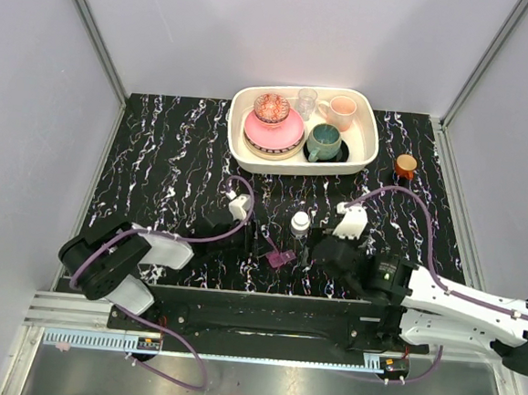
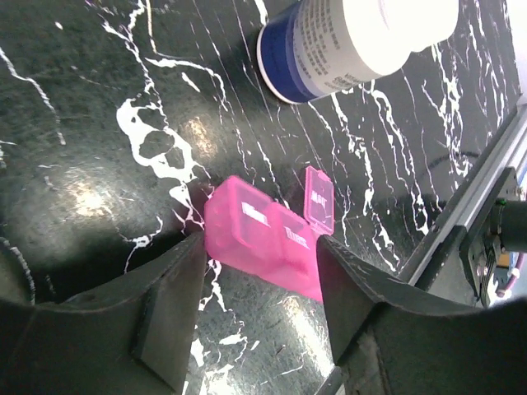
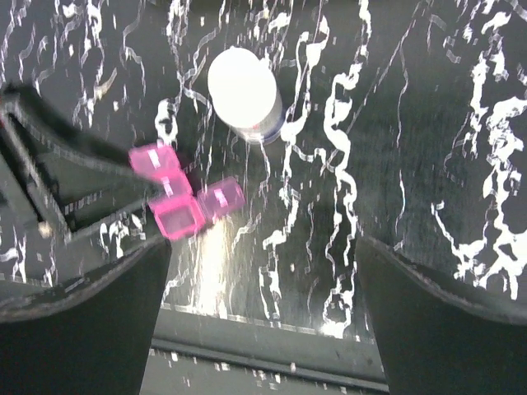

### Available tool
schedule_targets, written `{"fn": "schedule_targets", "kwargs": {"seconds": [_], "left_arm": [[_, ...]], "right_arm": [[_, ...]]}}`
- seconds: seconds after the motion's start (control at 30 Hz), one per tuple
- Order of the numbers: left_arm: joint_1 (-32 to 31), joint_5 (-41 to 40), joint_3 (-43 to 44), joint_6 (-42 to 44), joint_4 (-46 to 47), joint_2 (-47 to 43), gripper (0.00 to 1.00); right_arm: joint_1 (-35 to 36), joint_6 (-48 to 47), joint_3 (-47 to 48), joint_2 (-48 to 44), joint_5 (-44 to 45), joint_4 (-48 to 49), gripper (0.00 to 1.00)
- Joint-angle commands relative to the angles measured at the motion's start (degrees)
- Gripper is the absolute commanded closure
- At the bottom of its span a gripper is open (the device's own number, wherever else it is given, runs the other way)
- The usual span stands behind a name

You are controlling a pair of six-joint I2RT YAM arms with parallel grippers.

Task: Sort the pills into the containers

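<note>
Near the middle of the counter's [image 1: 176, 154] near edge, the pink pill box [image 1: 280, 256] lies, one lid up, between the spread fingers of the left pincer [image 2: 259, 244]. The right pincer [image 3: 263, 247] gapes wide, empty. Opening lids seems the step in hand; next, the pills, unseen here, need fetching.

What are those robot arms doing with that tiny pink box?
They are getting ready to sort pills. The left end effector has its fingers spread on either side of the small pink pill box, which lies on the black marbled table. One lid of the box is flipped open. A white bottle stands just beyond it, cap on. The right end effector hovers wide open nearby, holding nothing. No pills can be seen out yet.
</note>
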Motion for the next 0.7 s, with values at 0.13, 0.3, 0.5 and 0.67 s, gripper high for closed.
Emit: {"fn": "schedule_targets", "kwargs": {"seconds": [0.13, 0.3, 0.5, 0.67], "left_arm": [[0.25, -7.09, 1.68, 3.57, -13.36, -12.95, 0.27], [0.25, -8.67, 0.72, 3.39, -21.52, -20.96, 0.22], [0.25, -10.34, -1.39, 2.51, -29.53, -32.91, 0.21], [0.25, -10.61, -2.62, 1.90, -32.88, -40.21, 0.21]], "right_arm": [[-14.52, -10.47, 10.14, 5.24, -8.62, 1.64, 0.00], [-19.10, -15.67, 16.11, 12.88, -14.43, 2.08, 0.00], [-21.65, -16.73, 19.64, 23.69, -19.10, 4.18, 0.00], [-23.40, -17.96, 21.13, 31.08, -20.50, 6.82, 0.00]]}}
